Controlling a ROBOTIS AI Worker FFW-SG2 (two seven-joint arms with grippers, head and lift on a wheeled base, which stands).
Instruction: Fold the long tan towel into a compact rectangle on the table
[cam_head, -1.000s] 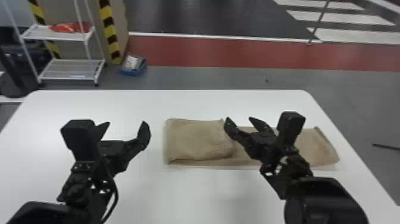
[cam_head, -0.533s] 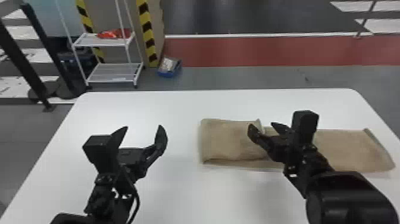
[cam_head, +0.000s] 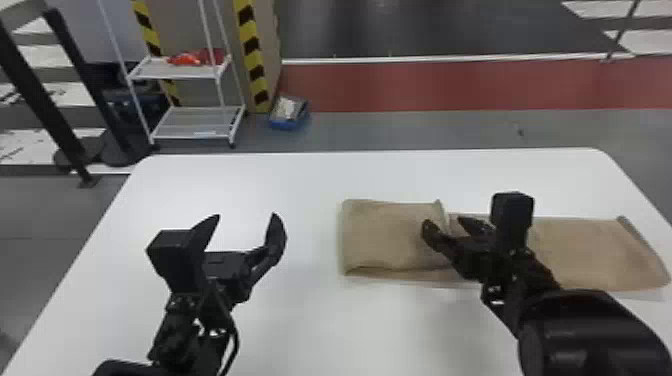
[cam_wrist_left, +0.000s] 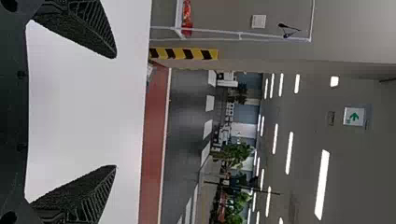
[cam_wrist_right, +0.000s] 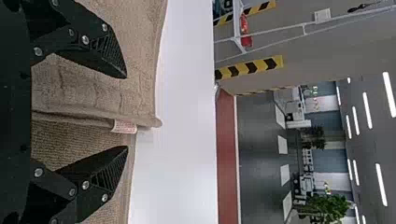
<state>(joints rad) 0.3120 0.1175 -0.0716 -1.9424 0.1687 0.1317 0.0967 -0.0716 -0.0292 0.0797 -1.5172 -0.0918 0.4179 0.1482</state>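
The big white table (cam_head: 310, 340) is in front. A white rack with shelves (cam_head: 180, 72) stands on the floor past it, on the left. The long tan towel (cam_head: 390, 235) lies on the right side of the table, its left part folded over on top and its right part spread out flat. The right gripper (cam_head: 445, 224) is over the towel, partly open and empty, by the edge of the fold. The left gripper (cam_head: 245, 216) is wide open and empty, over the table, left of the towel. A little white tag (cam_wrist_right: 124, 126) pokes out at that fold's edge.
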